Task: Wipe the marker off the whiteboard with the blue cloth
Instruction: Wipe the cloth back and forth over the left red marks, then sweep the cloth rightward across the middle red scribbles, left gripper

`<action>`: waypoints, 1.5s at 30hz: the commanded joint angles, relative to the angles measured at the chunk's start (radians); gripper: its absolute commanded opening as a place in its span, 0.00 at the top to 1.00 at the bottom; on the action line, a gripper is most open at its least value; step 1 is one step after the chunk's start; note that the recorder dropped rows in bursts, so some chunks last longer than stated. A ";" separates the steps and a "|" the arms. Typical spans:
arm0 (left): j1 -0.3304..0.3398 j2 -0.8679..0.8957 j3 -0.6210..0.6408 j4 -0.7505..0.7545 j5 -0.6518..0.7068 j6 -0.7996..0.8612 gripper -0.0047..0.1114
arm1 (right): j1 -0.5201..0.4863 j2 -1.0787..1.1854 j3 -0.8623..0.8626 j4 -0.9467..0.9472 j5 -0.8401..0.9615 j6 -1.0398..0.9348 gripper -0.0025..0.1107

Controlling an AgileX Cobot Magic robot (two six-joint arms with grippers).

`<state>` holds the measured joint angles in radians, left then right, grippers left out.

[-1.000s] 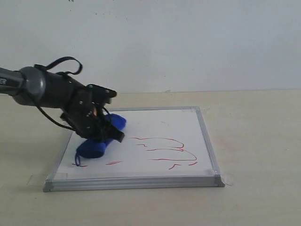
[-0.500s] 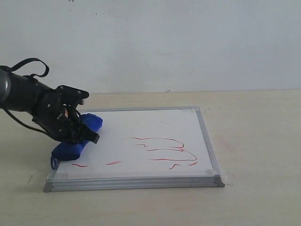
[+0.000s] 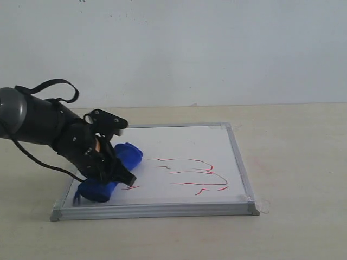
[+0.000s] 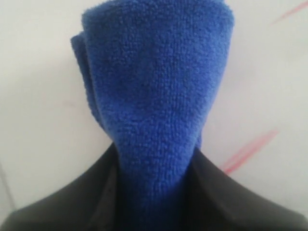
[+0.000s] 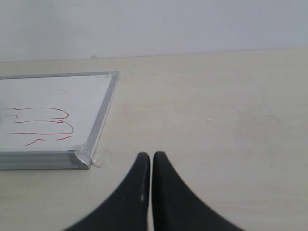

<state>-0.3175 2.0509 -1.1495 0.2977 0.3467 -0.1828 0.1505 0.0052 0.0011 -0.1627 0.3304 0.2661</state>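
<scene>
The whiteboard (image 3: 179, 143) lies flat on the table, silver-framed. Red marker lines (image 3: 190, 172) cross its middle and front right; a short stroke (image 3: 130, 188) shows just beside the cloth. My left gripper (image 3: 105, 170) is shut on the blue cloth (image 3: 108, 173), which is pressed on the board's front left part. In the left wrist view the blue cloth (image 4: 156, 96) fills the middle between the dark fingers (image 4: 226, 197), with red strokes (image 4: 250, 150) beside it. My right gripper (image 5: 151, 156) is shut and empty over bare table, off the whiteboard's (image 5: 53, 122) corner; it does not show in the exterior view.
A beige table (image 3: 293, 162) carries the board, with a white wall behind. Clear tape tabs (image 3: 263, 206) stick out at the board's corners. The left arm's black cable loops (image 3: 54, 86) above its wrist.
The left gripper swept the cloth left towards the board's edge, then back right and forward. The red stroke at the front left corner no longer shows.
</scene>
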 commanded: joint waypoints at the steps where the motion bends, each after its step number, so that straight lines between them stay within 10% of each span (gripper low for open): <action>1: -0.123 0.041 0.066 -0.084 0.104 -0.008 0.93 | -0.002 -0.005 -0.001 0.001 -0.006 -0.004 0.97; 18: 0.207 -0.032 0.181 -0.017 -0.005 -0.067 0.93 | -0.002 -0.005 -0.001 0.001 -0.006 -0.004 0.97; 34: -0.152 -0.012 0.150 -0.144 -0.077 0.000 0.93 | -0.002 -0.005 -0.001 0.001 -0.006 -0.004 0.97; 42: 0.218 -0.012 0.150 -0.006 0.035 -0.042 0.93 | -0.002 -0.005 -0.001 0.001 -0.012 -0.004 0.97; 45: 0.225 -0.012 0.150 -0.004 0.032 -0.042 0.93 | -0.002 -0.005 -0.001 0.001 -0.013 -0.004 0.97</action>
<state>-0.1214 1.9927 -1.0248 0.2619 0.2050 -0.2215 0.1505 0.0052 0.0011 -0.1627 0.3304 0.2661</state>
